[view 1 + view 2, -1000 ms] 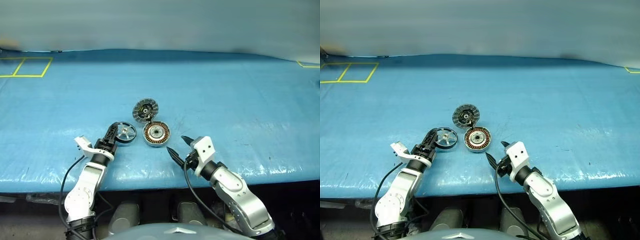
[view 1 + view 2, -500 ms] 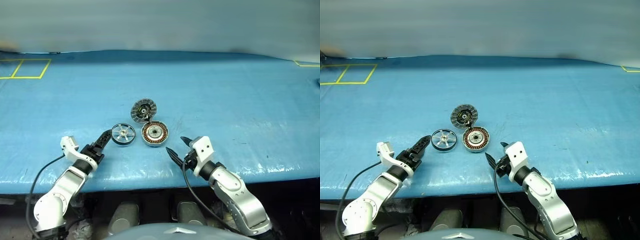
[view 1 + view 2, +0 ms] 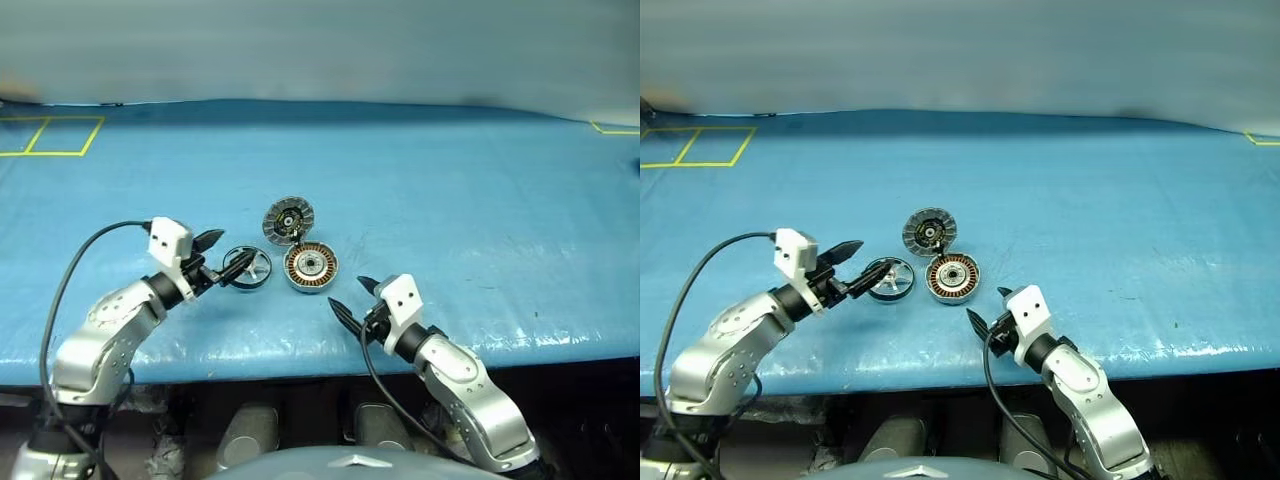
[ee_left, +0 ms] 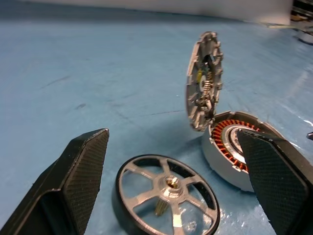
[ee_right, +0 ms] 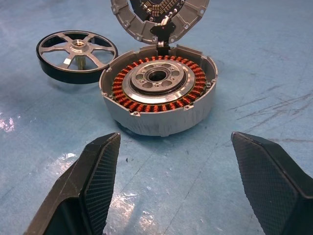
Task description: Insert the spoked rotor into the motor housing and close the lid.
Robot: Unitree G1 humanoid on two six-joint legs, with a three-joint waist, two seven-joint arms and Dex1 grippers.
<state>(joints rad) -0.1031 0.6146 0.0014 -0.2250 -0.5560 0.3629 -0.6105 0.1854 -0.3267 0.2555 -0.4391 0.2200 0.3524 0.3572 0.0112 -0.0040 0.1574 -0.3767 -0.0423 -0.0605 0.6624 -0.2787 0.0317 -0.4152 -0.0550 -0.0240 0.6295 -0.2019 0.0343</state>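
Note:
The spoked rotor lies flat on the blue table, black rim and silver spokes up. Just right of it sits the motor housing, its copper windings showing. The lid stands upright on its hinge at the housing's far edge, ribbed face toward me. My left gripper hovers open just left of the rotor, pointing at it, with nothing between its fingers. My right gripper stands open and empty in front of the housing, a short way off.
The blue table stretches wide around the parts. Yellow tape squares mark its far left corner. The near table edge runs just under both arms.
My left gripper drew back from the rotor's rim, opened wider, then rose and rolled so its fingers now stand side by side. The rotor, housing, lid and right arm stayed put.

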